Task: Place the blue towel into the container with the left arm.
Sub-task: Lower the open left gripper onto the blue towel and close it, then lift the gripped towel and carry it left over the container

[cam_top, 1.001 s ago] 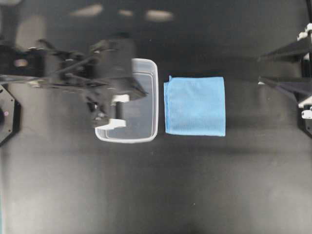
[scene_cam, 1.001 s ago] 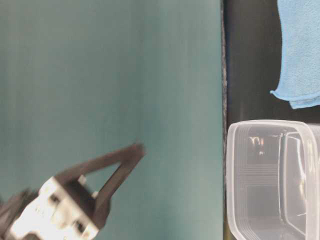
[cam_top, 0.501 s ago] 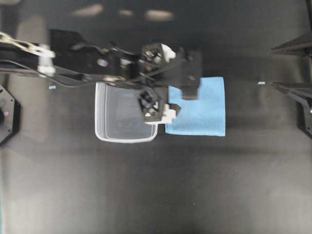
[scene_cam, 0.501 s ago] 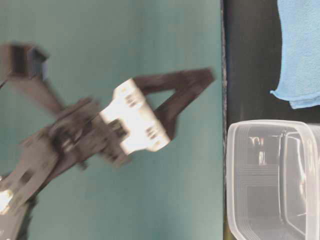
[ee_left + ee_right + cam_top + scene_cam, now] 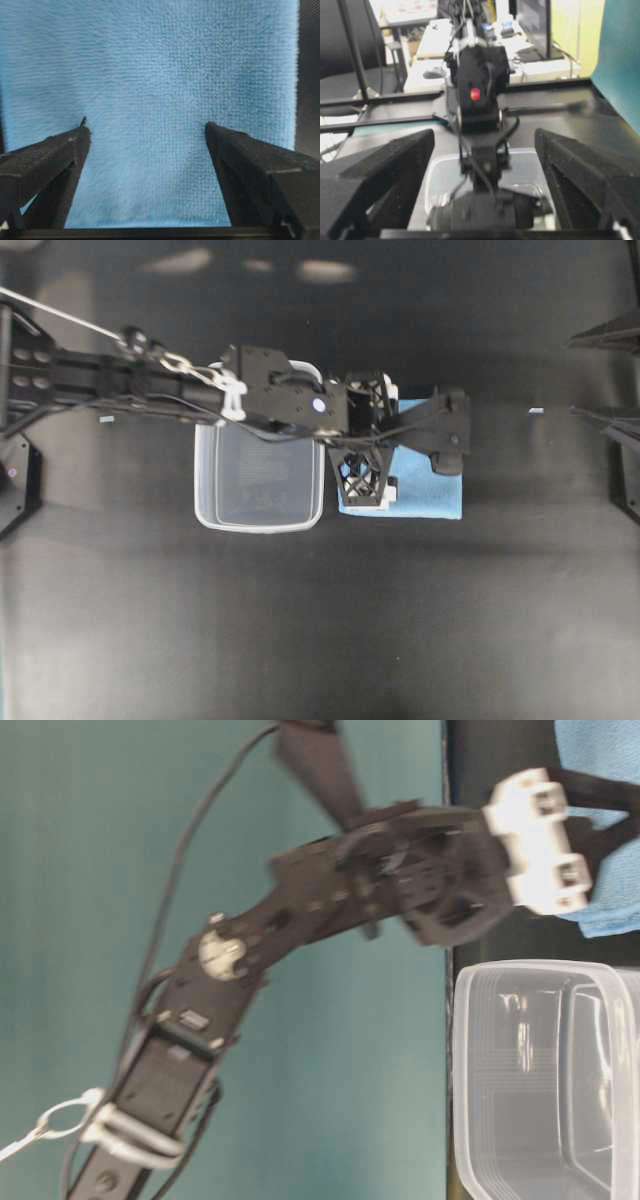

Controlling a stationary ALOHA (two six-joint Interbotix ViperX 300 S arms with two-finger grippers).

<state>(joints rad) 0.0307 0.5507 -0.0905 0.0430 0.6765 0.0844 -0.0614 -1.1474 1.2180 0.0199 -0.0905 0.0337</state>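
Two spread fingers of our left gripper [image 5: 145, 132] are straddling the blue towel [image 5: 150, 75]; we're aiming to pinch centrally.

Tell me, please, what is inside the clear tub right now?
Nothing shows inside the tub: through its clear floor only the dark table appears. The left arm crosses above its far edge, hiding that strip. The blue towel lies beside it, outside.
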